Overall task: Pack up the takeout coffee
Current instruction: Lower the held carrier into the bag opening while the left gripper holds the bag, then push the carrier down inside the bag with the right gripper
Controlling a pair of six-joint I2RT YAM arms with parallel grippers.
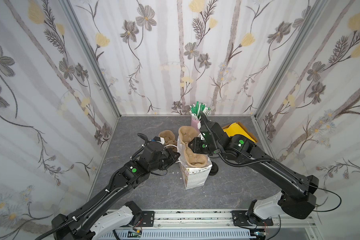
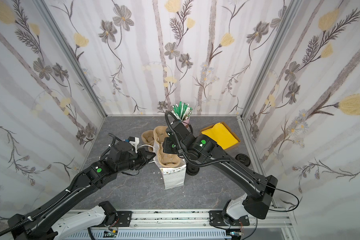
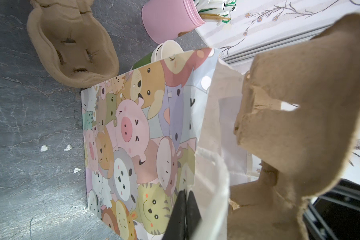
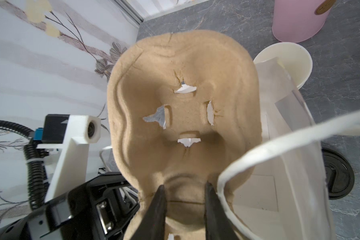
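A loose black lid sits on the table (image 1: 227, 193) just beside the cartoon-print bag (image 1: 193, 176), on the side toward the table's right edge. Right tool (image 4: 185, 187), jaws narrow, grips a pulp cup carrier (image 4: 175, 83) poking from the bag's mouth; left tool (image 3: 184, 192) pinches the bag's rim.

Both top views look down on the bag (image 1: 194, 176) from high and far. Each wrist camera faces that bag closely, from opposite sides. All four share it.
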